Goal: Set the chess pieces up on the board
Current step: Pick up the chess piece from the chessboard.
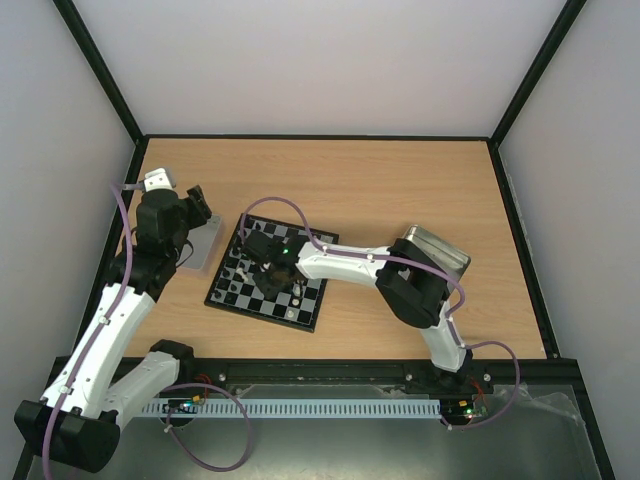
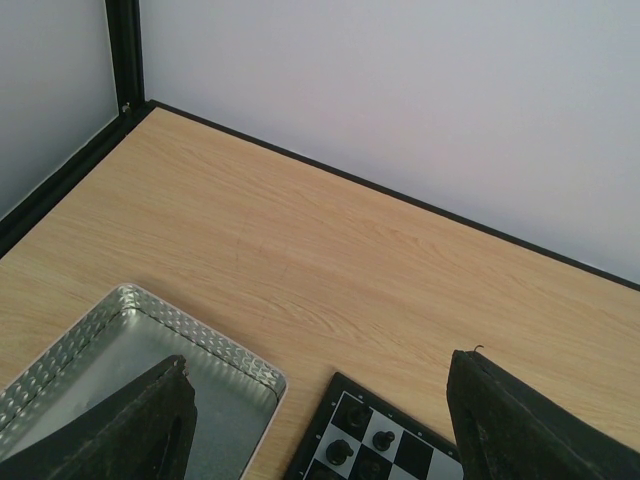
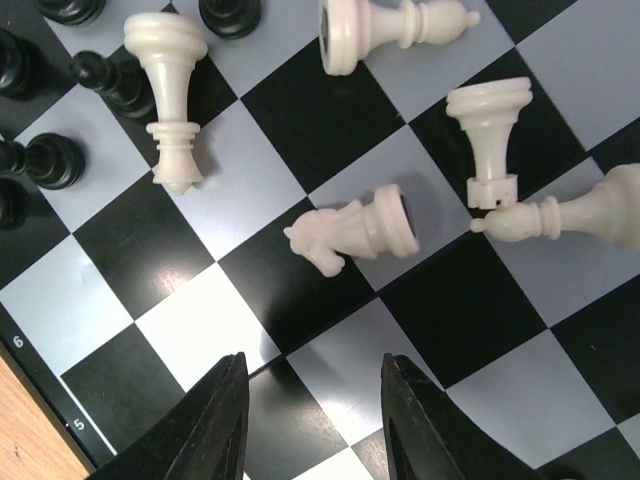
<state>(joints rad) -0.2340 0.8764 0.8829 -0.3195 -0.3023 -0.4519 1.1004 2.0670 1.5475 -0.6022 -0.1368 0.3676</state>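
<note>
The board (image 1: 230, 299) lies left of centre on the table, with black and cream pieces on it. My right gripper (image 1: 268, 262) hovers low over it, open and empty. In the right wrist view its gripper (image 3: 312, 372) is just short of a cream knight (image 3: 355, 232) lying on its side. Other cream pieces lie toppled: one (image 3: 168, 98) at upper left, one (image 3: 392, 28) at the top, two (image 3: 487, 130) at right. Black pieces (image 3: 45, 160) stand at left. My left gripper (image 2: 320, 400) is open and empty above the tin and the board's corner (image 2: 325, 435).
A silver metal tin (image 2: 215, 350) sits left of the board, also seen from above (image 1: 207, 243). A second tin (image 1: 440, 250) lies to the right behind my right arm. Black frame rails and white walls bound the wooden table (image 1: 380, 190).
</note>
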